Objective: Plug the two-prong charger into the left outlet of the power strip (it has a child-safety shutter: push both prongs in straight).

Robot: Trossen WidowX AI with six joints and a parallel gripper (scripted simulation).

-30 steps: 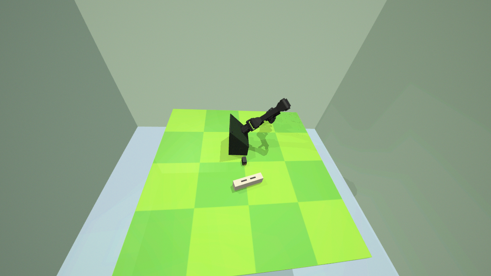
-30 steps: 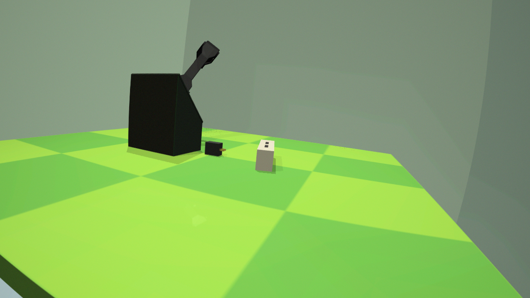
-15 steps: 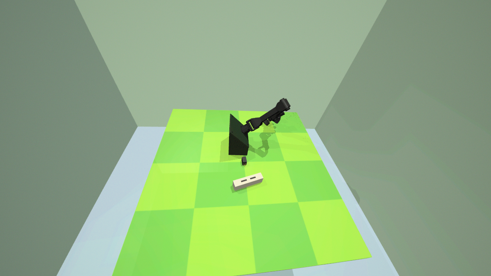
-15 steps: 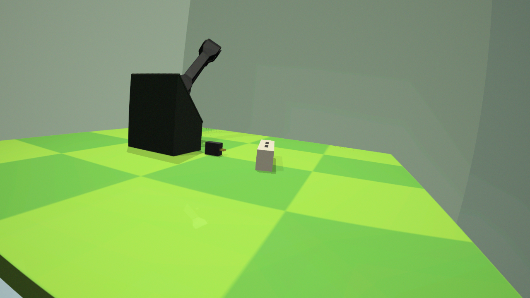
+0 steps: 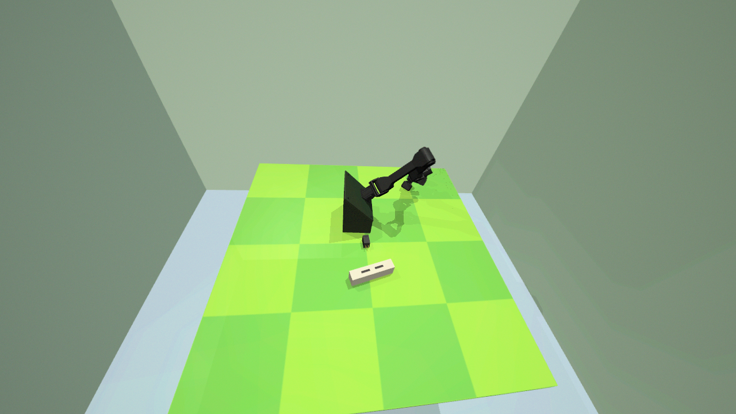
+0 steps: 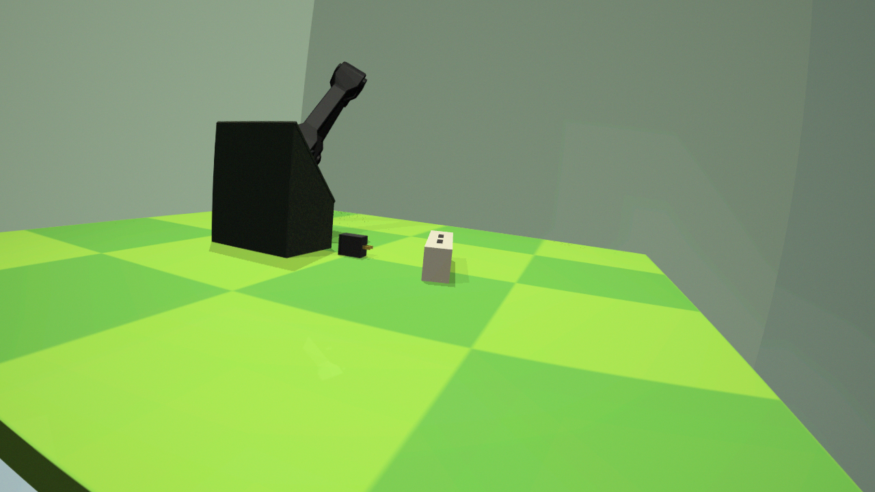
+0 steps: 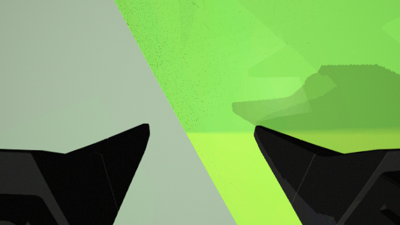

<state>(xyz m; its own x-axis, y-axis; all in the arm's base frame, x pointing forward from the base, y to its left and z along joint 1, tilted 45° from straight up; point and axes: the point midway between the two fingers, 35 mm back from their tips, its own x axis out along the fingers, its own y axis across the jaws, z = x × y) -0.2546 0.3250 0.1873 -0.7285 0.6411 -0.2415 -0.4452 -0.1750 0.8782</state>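
The black charger (image 5: 365,241) (image 6: 353,245) lies on the table just in front of the black wedge-shaped block, its brass prongs pointing toward the power strip. The white power strip (image 5: 371,272) (image 6: 437,264) stands a little farther out, with two dark outlets on its top face. My gripper (image 7: 204,129) is open and empty in the wrist view, its two black fingertips wide apart. It is at the far right back of the table in the top view, well away from charger and strip. In the exterior view the gripper is hidden behind the block and arm.
The tall black wedge-shaped block (image 5: 356,213) (image 6: 253,189) stands right behind the charger, with the arm (image 5: 403,172) (image 6: 327,113) reaching up and back from it. The checkered green table (image 5: 329,355) (image 6: 202,391) has its far edge near the gripper.
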